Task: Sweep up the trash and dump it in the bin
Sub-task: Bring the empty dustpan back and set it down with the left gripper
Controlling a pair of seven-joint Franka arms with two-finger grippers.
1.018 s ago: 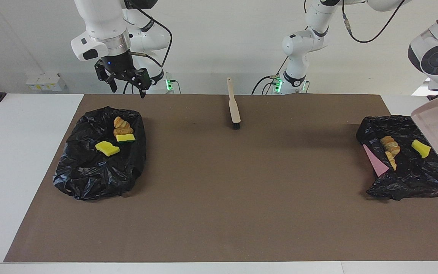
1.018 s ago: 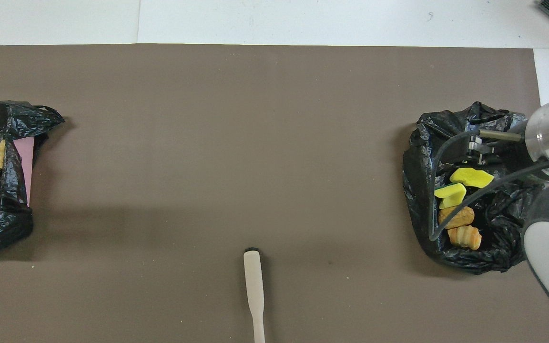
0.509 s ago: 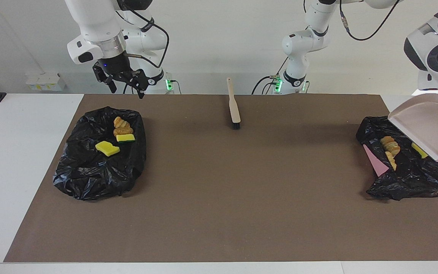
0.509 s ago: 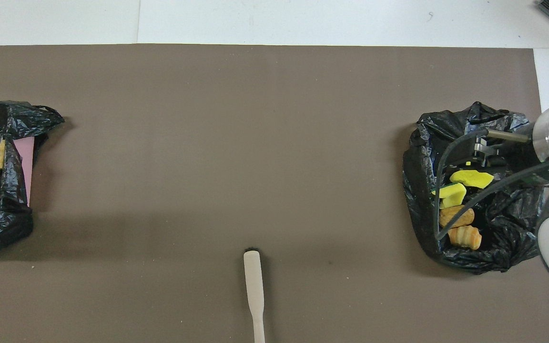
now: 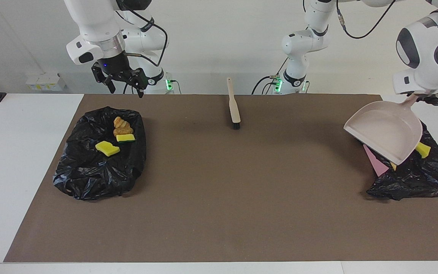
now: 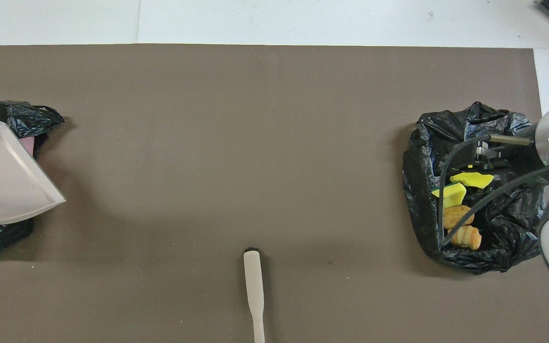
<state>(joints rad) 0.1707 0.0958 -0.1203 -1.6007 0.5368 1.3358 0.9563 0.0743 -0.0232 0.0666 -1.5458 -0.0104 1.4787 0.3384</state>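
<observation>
Left pincer point(image 5: 428, 99) (likely) grips dustpan point(image 5: 386, 131) — over bin point(image 5: 413, 179).

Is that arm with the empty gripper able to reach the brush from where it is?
Probably yes: the right gripper hangs open and empty, and nothing lies on the brown mat between it and the brush.

Trash point(image 5: 119, 135) as small scraps, yellow sponge chunks and tan pastry pieces: four loose on the black bag point(image 5: 97, 167) toward the right arm's end of the table, one yellow chunk point(image 5: 423, 149) showing on the black bag point(image 5: 413, 180) at the left arm's end.
</observation>
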